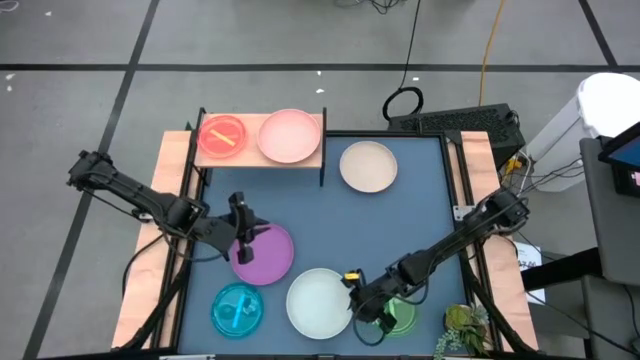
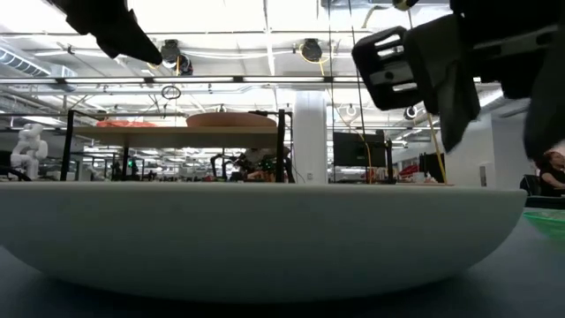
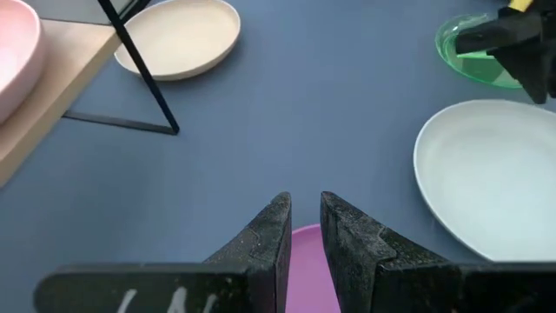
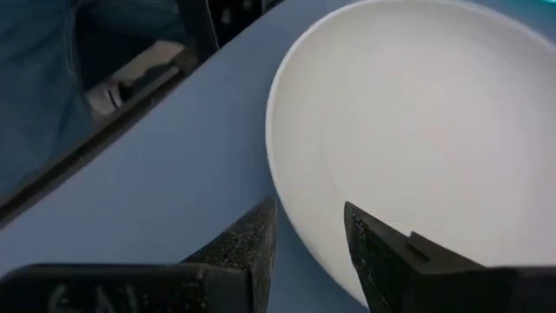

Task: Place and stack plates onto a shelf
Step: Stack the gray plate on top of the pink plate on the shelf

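The wooden shelf stands at the far left and bears a reddish translucent plate and the pink plate. On the blue table lie the cream plate, purple plate, pale white plate, cyan plate and green plate. My left gripper is part open above the purple plate's left rim. My right gripper is open, its fingers standing either side of the white plate's right rim; in the low view it stands above that rim. My left gripper holds nothing between its two fingers, which slant down from the table's left. The fingers hide most of the plate in the wrist view. In the high view the plate looks level; it lies on the table.
The shelf's black legs stand between the purple plate and the cream plate. Wooden strips run along the table's left and right sides. A small green plant sits at the near right corner. Bare blue table lies in the middle.
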Available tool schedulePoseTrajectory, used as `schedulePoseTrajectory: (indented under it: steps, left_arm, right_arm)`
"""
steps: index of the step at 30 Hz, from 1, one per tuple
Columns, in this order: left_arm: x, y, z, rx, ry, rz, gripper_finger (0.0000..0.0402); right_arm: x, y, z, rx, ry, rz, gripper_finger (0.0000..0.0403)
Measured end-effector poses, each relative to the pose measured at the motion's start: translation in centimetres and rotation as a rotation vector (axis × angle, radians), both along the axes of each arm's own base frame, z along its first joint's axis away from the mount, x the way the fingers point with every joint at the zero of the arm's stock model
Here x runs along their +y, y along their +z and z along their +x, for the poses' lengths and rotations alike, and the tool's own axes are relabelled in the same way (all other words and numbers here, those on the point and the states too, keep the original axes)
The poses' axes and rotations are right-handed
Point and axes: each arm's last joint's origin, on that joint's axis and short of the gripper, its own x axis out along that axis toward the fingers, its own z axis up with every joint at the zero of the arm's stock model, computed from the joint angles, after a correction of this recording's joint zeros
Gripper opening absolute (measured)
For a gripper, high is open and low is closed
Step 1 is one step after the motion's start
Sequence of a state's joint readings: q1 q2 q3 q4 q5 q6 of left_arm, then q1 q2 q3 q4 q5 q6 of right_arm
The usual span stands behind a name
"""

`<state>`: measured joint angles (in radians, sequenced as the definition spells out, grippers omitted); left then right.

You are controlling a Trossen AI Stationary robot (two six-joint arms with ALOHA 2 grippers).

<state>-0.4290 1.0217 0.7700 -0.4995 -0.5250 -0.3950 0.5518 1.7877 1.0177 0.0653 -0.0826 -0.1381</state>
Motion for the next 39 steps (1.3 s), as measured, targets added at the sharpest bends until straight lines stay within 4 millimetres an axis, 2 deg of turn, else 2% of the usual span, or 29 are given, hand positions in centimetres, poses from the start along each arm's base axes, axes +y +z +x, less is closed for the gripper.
schedulePoseTrajectory:
  steps: [9, 22, 29, 39]
  left_arm:
    - [-0.1, -0.1, 0.1, 0.008, -0.011, 0.016, 0.0072]
    - [-0.1, -0.1, 0.1, 0.008, -0.011, 0.018, 0.0072]
    - [-0.1, -0.1, 0.1, 0.007, -0.012, 0.018, 0.0072]
    - [-0.1, -0.1, 0.1, 0.007, -0.012, 0.018, 0.0072]
  right_arm:
    - [0.4, -0.5, 0.6, 0.030, 0.086, -0.117, 0.0125]
    - [-0.9, -0.9, 0.7, 0.012, 0.190, -0.295, 0.0071]
    - [-1.2, -0.9, 0.8, 0.004, 0.197, -0.311, 0.0008]
    - [-1.4, -0.4, 0.8, -0.018, 0.203, -0.323, 0.0002]
